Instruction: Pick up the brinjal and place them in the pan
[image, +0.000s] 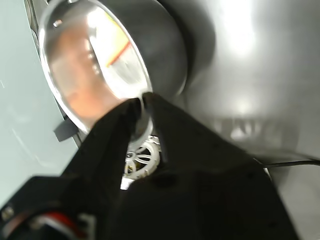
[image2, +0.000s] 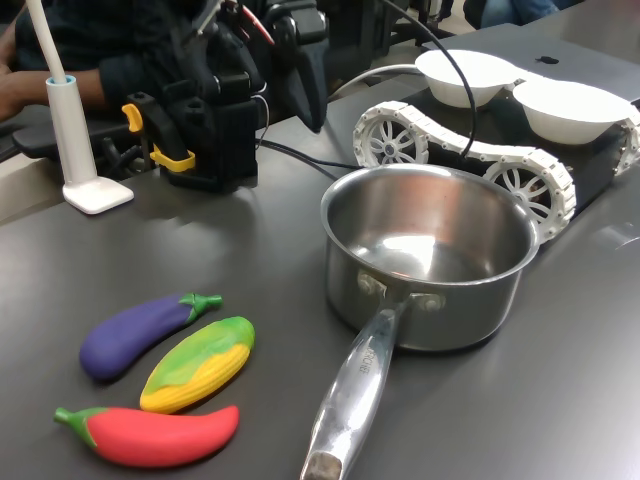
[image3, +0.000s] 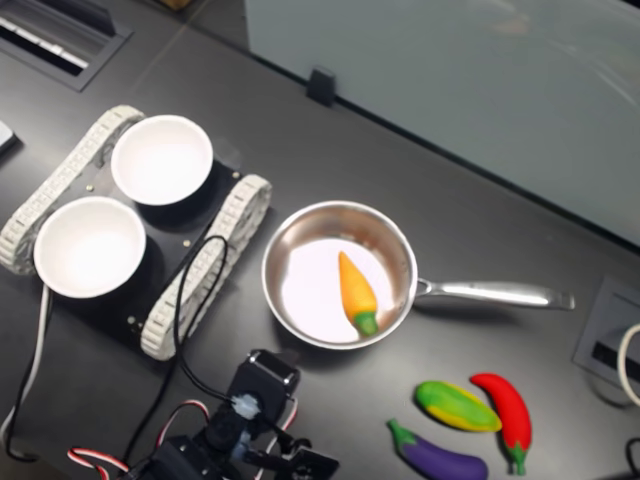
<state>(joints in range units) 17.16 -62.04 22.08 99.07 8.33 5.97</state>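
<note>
Currently, item 1: brinjal (image2: 140, 331), lying on the dark table (image2: 250, 240) at the first exterior view's lower left, close to the corn cob (image2: 199, 363), red chili (image2: 150, 434) in front. Item 2: pan (image2: 430, 262), upright mid-table, handle toward the camera, white tracked base close behind. Item 3: gripper (image: 141, 102), black jaws almost together, holding nothing, near the pan's rim, well apart from the brinjal. No legible writing.

Arm (image3: 245, 425) is all black plastic, chunky servo blocks, with red, white and black wires looping off it.
</note>
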